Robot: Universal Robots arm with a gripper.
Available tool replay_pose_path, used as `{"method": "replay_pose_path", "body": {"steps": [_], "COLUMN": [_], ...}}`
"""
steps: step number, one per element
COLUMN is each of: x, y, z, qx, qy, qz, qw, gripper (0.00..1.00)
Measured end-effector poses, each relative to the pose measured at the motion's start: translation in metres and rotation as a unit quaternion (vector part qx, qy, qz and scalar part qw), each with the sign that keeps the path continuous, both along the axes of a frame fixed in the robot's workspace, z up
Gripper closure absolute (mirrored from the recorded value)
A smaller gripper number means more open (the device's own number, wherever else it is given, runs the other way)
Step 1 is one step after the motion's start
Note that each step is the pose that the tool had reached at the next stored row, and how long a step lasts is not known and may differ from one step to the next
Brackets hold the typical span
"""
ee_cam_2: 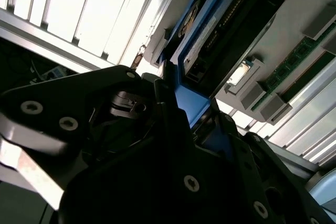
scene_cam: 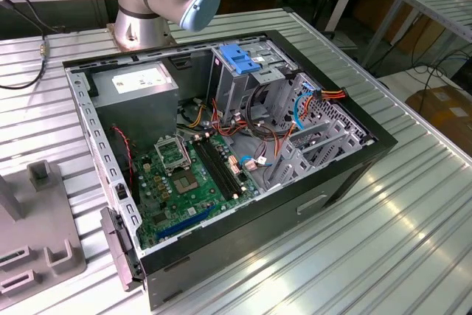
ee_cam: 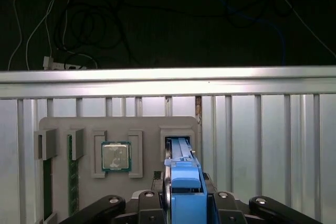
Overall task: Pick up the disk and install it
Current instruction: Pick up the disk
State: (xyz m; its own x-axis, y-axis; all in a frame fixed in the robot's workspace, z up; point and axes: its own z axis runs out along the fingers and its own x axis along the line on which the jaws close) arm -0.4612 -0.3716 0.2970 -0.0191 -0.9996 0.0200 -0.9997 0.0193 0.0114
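1 disk (ee_cam: 185, 182), 1 CPU (ee_cam: 116, 156) in tray (ee_cam: 79, 124) slots

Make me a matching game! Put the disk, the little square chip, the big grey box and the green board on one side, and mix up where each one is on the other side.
Things:
1. the disk
2. the square chip
3. the power supply box
4. the green circuit board

Places:
A. lying at the bottom of the open computer case
B. lying flat in a pocket of the grey tray
C. in a corner of the case, white sticker on top
D. standing on edge at a tray slot, blue rail showing

Pairs: 1-D, 2-B, 3-C, 4-A.
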Motion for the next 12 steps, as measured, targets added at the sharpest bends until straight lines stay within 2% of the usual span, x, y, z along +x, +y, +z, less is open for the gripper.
{"method": "replay_pose_path", "body": {"steps": [12], "x": [0.0], "y": [0.0], "z": [0.0], "qx": [0.0], "qy": [0.0], "qz": [-0.006], "qw": [0.99998], "gripper": [0.63]}}
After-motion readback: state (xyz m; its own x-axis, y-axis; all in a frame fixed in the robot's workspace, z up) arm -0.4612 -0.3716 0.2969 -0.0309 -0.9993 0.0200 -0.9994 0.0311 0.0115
